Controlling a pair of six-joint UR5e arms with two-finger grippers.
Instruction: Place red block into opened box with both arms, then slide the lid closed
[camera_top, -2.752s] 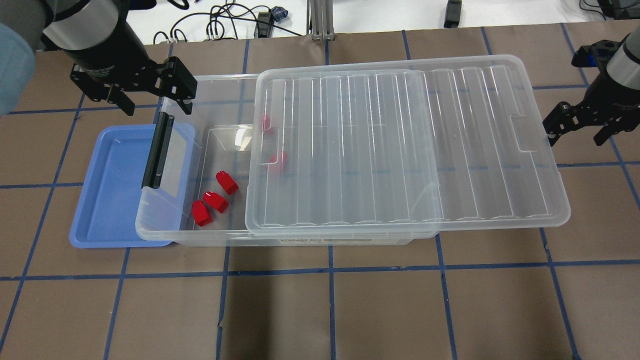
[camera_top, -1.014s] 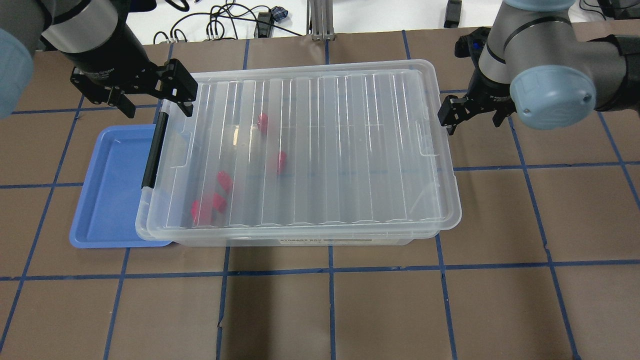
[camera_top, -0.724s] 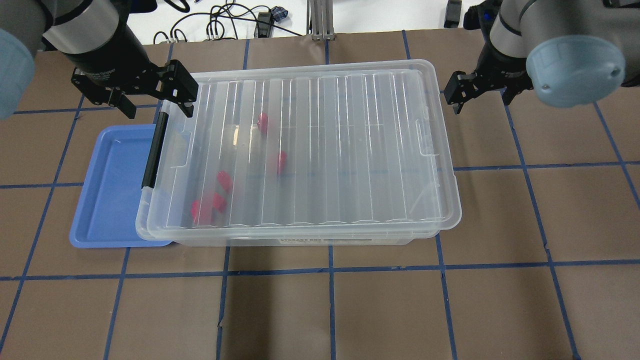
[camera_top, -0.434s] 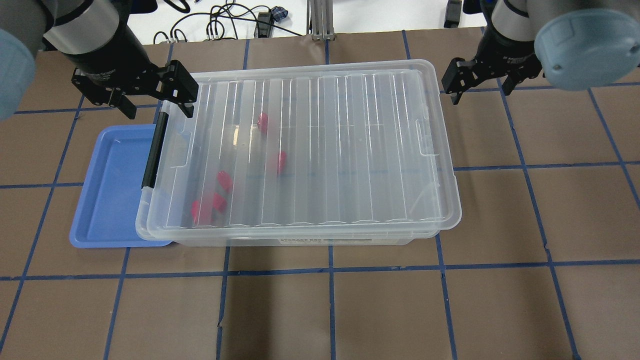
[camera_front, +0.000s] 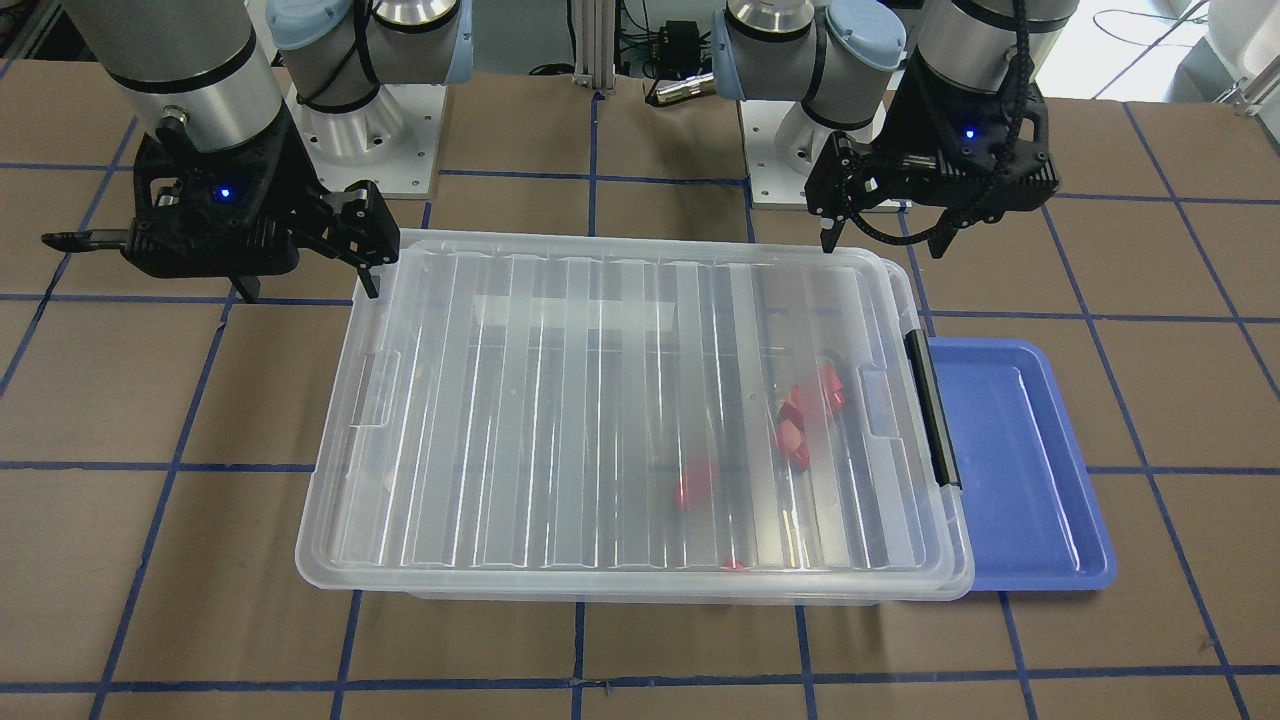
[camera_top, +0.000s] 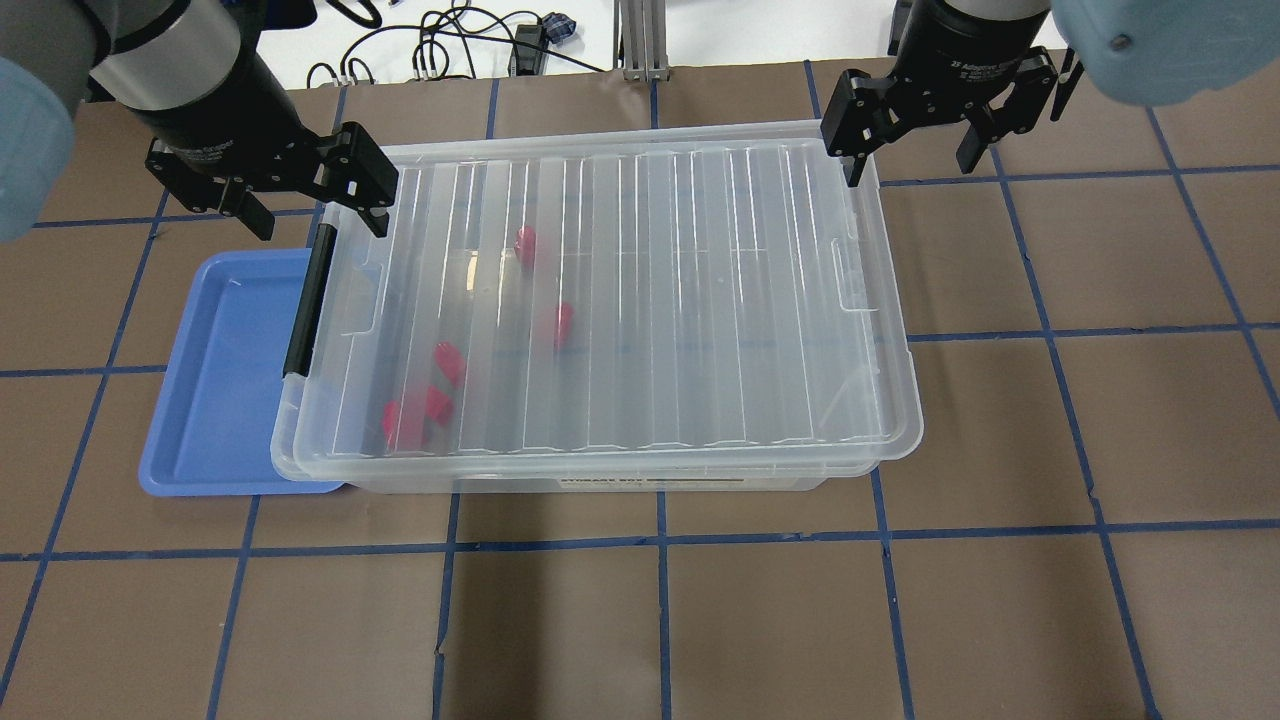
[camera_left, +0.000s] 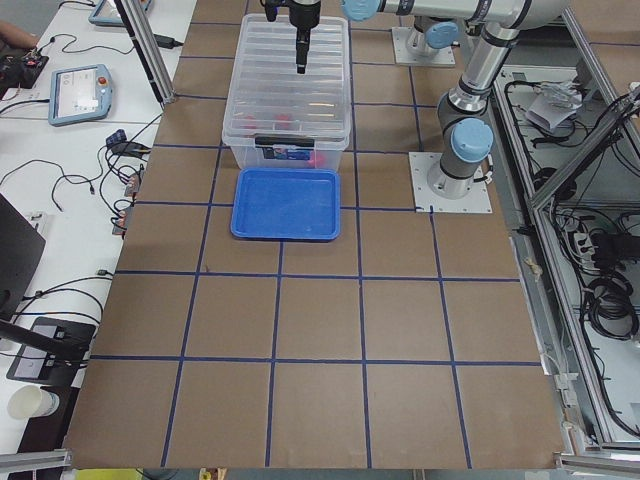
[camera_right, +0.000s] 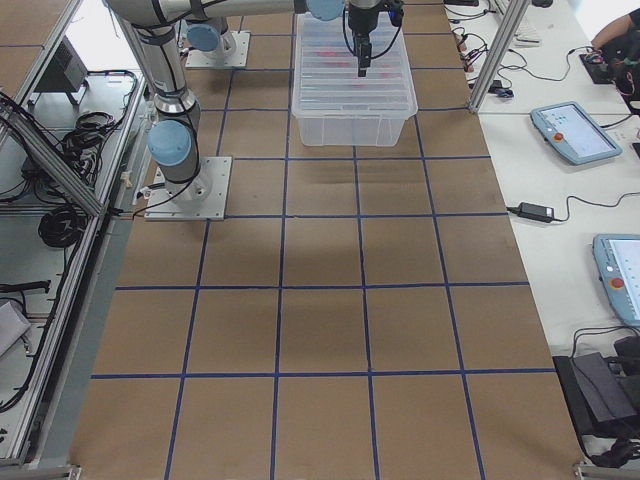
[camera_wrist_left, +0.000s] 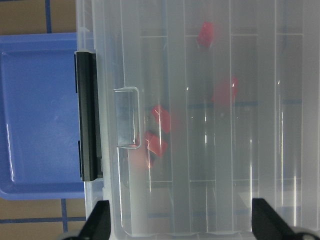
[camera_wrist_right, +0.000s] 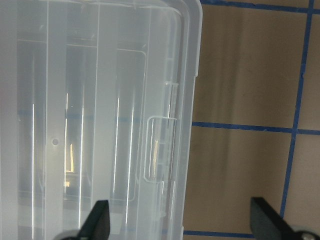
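The lid (camera_top: 650, 300) lies flat over the whole box (camera_top: 600, 482), its edges lined up with the box's rim. Several red blocks (camera_top: 563, 322) show blurred through the lid, most of them near the black latch (camera_top: 310, 300) end; the left wrist view looks down on them (camera_wrist_left: 161, 118). My left gripper (camera_top: 315, 205) hangs open above the box's far left corner, holding nothing. Above the far right corner my right gripper (camera_top: 912, 155) is open and empty too, one finger over the lid's corner. In the front-facing view the left gripper (camera_front: 885, 232) is at the right and the right gripper (camera_front: 308, 280) at the left.
A shallow blue tray (camera_top: 220, 380) lies against the box's latch end, partly under it, with nothing in it. Brown paper with a blue tape grid covers the table (camera_top: 700, 620). Cables and a metal post (camera_top: 640, 40) lie beyond the far edge.
The lid has slid left from its half-open place until it covers the box. My right gripper then left the lid's right end, moving toward the far corner. The left arm stayed put.
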